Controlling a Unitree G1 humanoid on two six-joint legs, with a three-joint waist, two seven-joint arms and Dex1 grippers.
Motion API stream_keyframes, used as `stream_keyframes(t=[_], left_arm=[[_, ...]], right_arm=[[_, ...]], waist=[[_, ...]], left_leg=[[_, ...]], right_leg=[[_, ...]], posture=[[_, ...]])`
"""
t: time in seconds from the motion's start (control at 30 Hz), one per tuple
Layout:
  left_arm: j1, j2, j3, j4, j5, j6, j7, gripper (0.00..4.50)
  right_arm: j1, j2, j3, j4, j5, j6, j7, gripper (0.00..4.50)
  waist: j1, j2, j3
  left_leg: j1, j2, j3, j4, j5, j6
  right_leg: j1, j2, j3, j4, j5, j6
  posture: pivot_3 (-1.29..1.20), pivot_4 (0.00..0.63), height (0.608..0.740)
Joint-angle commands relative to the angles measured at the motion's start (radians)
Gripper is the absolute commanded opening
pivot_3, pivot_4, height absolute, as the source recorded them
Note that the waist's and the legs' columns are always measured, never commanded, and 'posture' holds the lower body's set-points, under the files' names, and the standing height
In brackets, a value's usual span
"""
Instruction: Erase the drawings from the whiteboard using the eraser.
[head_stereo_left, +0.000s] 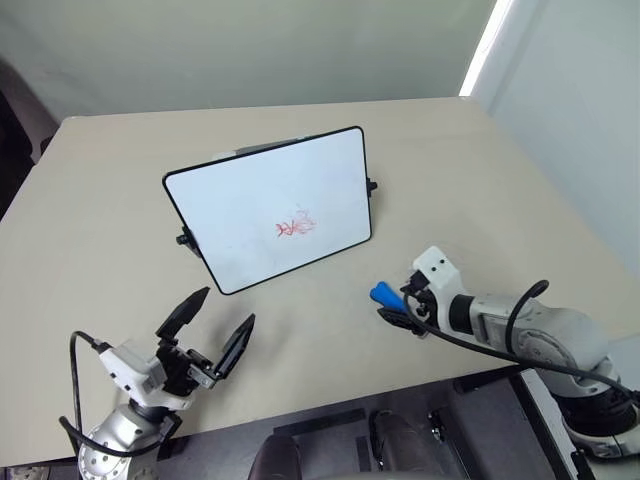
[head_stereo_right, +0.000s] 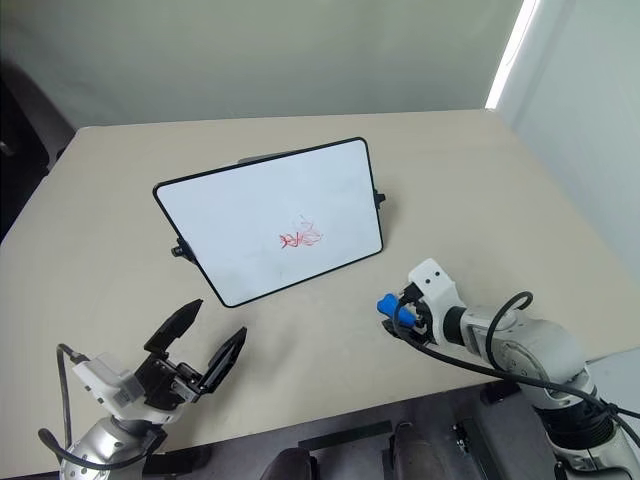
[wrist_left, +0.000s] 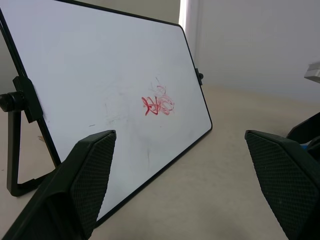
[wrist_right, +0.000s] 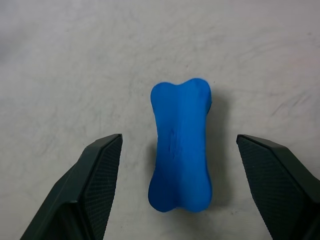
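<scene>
Poised low over the beige worktop (head_stereo_left: 100, 200), right gripper (wrist_right: 177, 185) spread wide with the blue eraser (wrist_right: 180, 147) lying flat between its fingers (wrist_right: 97, 180), lengthwise along them and untouched by either: lined up, by the look of it, for a grasp across the narrow waist. Off to the side, left gripper (head_stereo_left: 205, 325) likewise wide and empty, aimed at the board as if on standby. Beyond both, whiteboard (head_stereo_left: 250, 200) propped tilted on its stand, facing the grippers, red drawings (head_stereo_left: 296, 226) unerased just beyond the eraser.

Head pair high over table (head_stereo_left: 120, 200); wrist views close.
</scene>
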Motion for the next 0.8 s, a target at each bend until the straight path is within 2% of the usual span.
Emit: stream_keyframes(t=[0.03,0.1,0.3,0.4,0.63,0.8], left_arm=[[-0.005,0.001,0.007,-0.008,-0.002,-0.013,-0.002,4.50],[-0.007,0.001,0.008,-0.006,-0.003,-0.013,-0.002,4.50],[-0.013,0.003,0.009,-0.003,-0.005,-0.010,-0.002,4.50],[-0.014,0.003,0.008,-0.001,-0.006,-0.009,-0.004,4.50],[-0.009,-0.002,-0.002,-0.006,-0.006,-0.008,-0.006,4.50],[-0.003,-0.005,-0.009,-0.016,-0.004,-0.008,-0.004,4.50]], right_arm=[[-0.009,0.001,0.003,0.000,-0.030,-0.013,0.012,3.69],[-0.007,0.001,0.009,0.001,-0.038,-0.010,0.018,3.28],[-0.005,-0.001,0.020,-0.004,-0.057,-0.015,0.035,1.24],[-0.002,-0.012,0.022,-0.018,-0.075,-0.031,0.039,0.50],[0.019,-0.033,-0.004,-0.052,-0.088,-0.055,0.058,0.33],[0.001,-0.002,-0.066,-0.071,-0.077,-0.064,0.039,0.32]], waist=[[0.000,0.000,0.000],[0.000,0.000,0.000],[0.000,0.000,0.000],[0.000,0.000,0.000],[0.000,0.000,0.000],[0.000,0.000,0.000]], left_leg=[[0.000,0.000,0.000,0.000,0.000,0.000],[0.000,0.000,0.000,0.000,0.000,0.000],[0.000,0.000,0.000,0.000,0.000,0.000],[0.000,0.000,0.000,0.000,0.000,0.000],[0.000,0.000,0.000,0.000,0.000,0.000],[-0.001,0.000,0.000,0.000,0.000,0.000]], right_leg=[[0.000,0.000,0.000,0.000,0.000,0.000],[0.000,0.000,0.000,0.000,0.000,0.000],[0.000,0.000,0.000,0.000,0.000,0.000],[0.000,0.000,0.000,0.000,0.000,0.000],[0.000,0.000,0.000,0.000,0.000,0.000],[0.000,0.000,0.000,0.000,0.000,0.000]], posture=[[0.00,0.150,0.740],[0.00,0.150,0.740],[0.00,0.150,0.740],[0.00,0.150,0.740],[0.00,0.150,0.740],[0.00,0.150,0.740]])
